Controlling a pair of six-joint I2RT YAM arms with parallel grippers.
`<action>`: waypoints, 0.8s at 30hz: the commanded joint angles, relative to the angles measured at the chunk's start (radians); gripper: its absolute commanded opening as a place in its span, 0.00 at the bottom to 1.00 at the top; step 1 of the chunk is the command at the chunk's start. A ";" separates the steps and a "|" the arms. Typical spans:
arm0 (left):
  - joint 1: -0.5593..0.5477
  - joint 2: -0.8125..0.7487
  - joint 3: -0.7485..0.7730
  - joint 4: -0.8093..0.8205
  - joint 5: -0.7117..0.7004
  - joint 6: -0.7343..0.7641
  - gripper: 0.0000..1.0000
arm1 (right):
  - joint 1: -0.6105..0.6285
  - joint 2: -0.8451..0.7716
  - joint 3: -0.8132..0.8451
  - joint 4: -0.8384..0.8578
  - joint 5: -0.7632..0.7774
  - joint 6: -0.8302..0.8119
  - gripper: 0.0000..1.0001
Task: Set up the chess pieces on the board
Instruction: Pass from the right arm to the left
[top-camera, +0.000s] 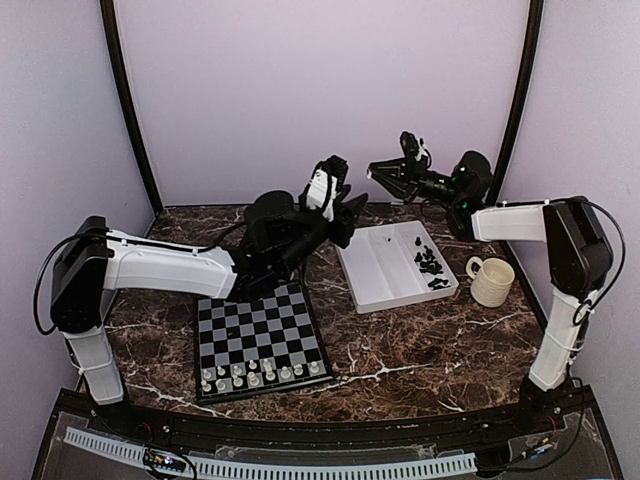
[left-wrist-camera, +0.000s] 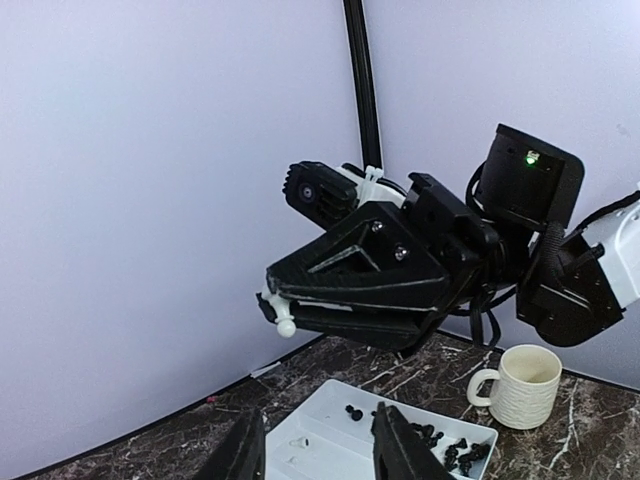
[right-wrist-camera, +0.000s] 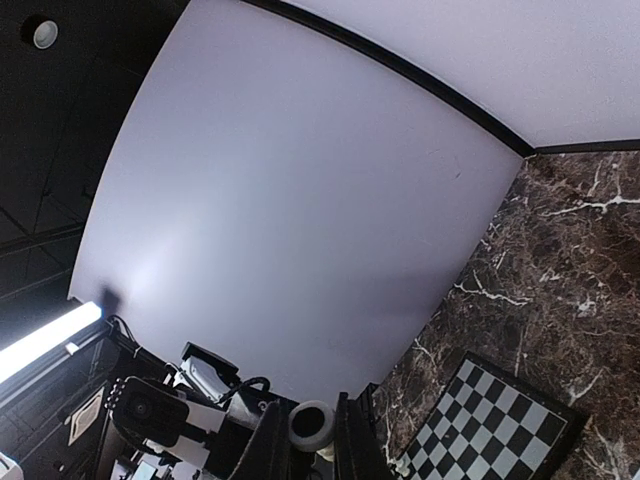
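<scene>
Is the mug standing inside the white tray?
No, the mug stands on the table beside the tray, outside its rim.

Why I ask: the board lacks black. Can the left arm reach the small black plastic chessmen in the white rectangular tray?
Probably yes: the left gripper hovers open facing the white rectangular tray, the small black chessmen lie uncovered ahead, and the raised right gripper looks clear.

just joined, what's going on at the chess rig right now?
Setup is partly done. White chess pieces stand on the two nearest rows of the board, and its far rows look bare. The black chess pieces lie in the white tray. The right gripper is raised in the air, shut on a white piece. The left gripper hovers open and empty, facing it, near the tray. A ribbed mug sits beside the tray.
</scene>
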 joint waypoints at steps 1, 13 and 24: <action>-0.003 0.005 0.046 0.093 -0.056 0.067 0.39 | 0.037 -0.044 -0.026 0.123 0.037 0.093 0.04; -0.012 0.027 0.065 0.095 -0.089 0.149 0.38 | 0.103 -0.065 -0.034 0.081 0.043 0.080 0.05; -0.012 0.062 0.122 0.051 -0.107 0.166 0.35 | 0.125 -0.074 -0.043 0.077 0.038 0.079 0.08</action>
